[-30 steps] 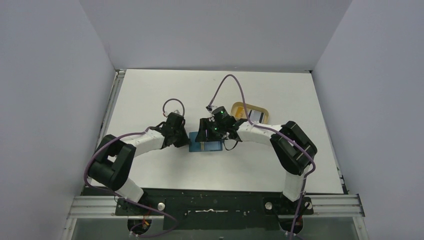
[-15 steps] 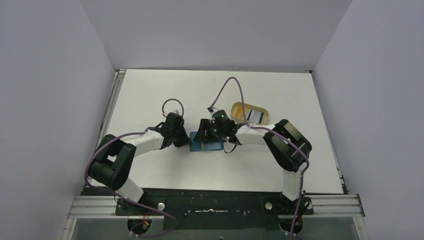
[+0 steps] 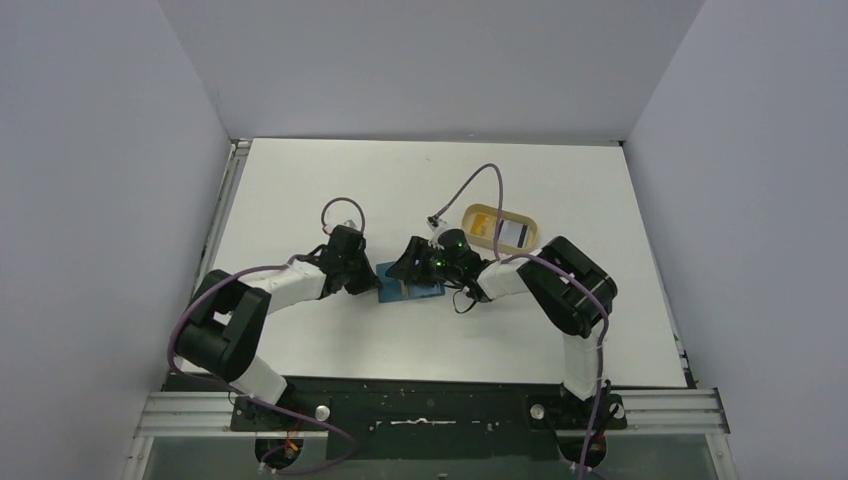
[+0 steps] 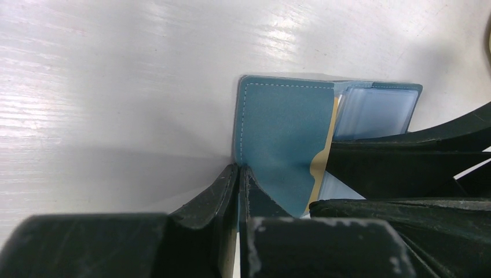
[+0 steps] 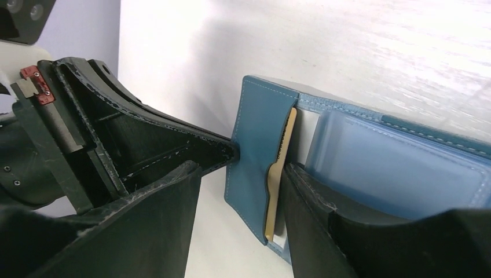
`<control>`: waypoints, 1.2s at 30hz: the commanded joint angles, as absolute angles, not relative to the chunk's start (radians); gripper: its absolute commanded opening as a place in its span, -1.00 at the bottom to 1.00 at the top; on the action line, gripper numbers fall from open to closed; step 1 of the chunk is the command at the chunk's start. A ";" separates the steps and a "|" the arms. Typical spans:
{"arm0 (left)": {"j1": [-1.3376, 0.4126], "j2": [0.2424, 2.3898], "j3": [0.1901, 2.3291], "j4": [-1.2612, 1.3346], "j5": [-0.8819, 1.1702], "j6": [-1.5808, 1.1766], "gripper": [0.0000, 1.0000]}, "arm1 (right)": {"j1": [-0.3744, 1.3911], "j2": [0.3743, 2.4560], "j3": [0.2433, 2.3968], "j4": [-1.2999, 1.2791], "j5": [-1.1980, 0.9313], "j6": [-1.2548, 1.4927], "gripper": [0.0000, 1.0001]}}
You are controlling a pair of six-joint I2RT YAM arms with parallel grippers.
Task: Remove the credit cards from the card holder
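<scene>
Pinching the open teal card holder (image 4: 278, 139) by its left edge, left gripper (image 4: 238, 174), closed tight on it, pins it on the tabletop (image 3: 330, 180). Right gripper (image 5: 243, 174) has swung lower, jaws apart astride the pocket flap (image 5: 255, 145) and tan card (image 5: 281, 168): extraction looks imminent. White card (image 3: 511, 234) already in tan tray (image 3: 474, 213).

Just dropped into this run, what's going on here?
The left gripper is shut on one edge of the open wallet, holding it. The right gripper has its jaws open astride the pocket, where a tan card sticks out; it hasn't closed on it yet. A white card lies in the tray.
</scene>
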State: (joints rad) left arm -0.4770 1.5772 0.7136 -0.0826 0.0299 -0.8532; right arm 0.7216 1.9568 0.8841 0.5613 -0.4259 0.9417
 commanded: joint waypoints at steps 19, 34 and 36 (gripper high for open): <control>-0.456 1.513 0.760 -0.240 -0.005 -0.806 -1.00 | 0.844 2.065 1.061 0.545 -0.726 0.908 0.07; -0.445 1.466 0.760 -0.247 0.026 -0.818 -1.00 | 0.864 2.094 1.043 0.601 -0.644 0.987 0.02; -0.440 1.457 0.757 -0.246 0.031 -0.820 -1.00 | 0.865 2.104 1.024 0.655 -0.631 1.041 0.02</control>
State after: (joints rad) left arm -0.4362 1.4994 0.7303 -0.3161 -0.0418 -0.8001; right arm 0.8051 2.0731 1.0321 0.5270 -0.6083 0.9546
